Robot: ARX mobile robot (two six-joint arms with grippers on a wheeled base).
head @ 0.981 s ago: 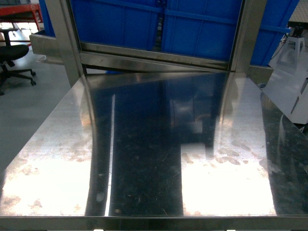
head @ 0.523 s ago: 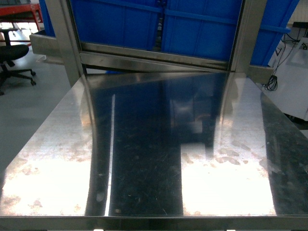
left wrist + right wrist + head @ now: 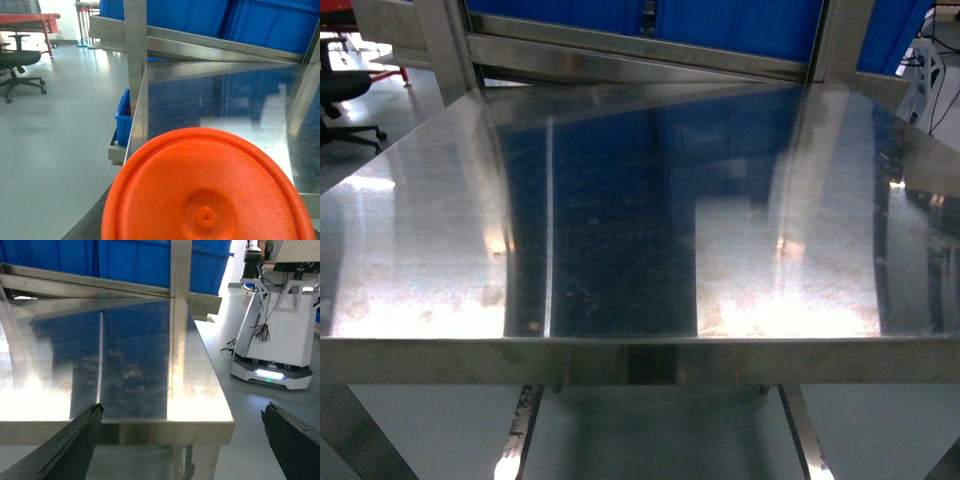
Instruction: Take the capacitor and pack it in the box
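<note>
- Your head view shows a stainless steel table [image 3: 620, 200], its near edge running straight across the lower part of the frame and its legs visible below.
- No capacitor and no packing box show up anywhere on that steel top, in any of your three views.
- Along the table's far edge you have blue bins [image 3: 740, 15] sitting behind a steel frame rail [image 3: 640, 50], with an upright post [image 3: 840, 40] at the far right corner.
- Neither arm reaches into the head view.
- Your left wrist camera is mostly blocked by a round orange disc [image 3: 207, 187] filling the bottom of the frame, with a small hub at its centre; you can see only slivers of the left fingers.
- Past the disc, you see the table's left edge, another blue bin [image 3: 123, 116] on a low shelf beside it, and an office chair [image 3: 17, 62] well off on the grey floor.
- Your right gripper [image 3: 185, 440] shows two dark fingers [image 3: 75, 440] spread wide at the frame's bottom corners, holding nothing, just in front of the table's near right corner.
- A white mobile robot base [image 3: 277, 340] stands on the floor off the table's right edge.
</note>
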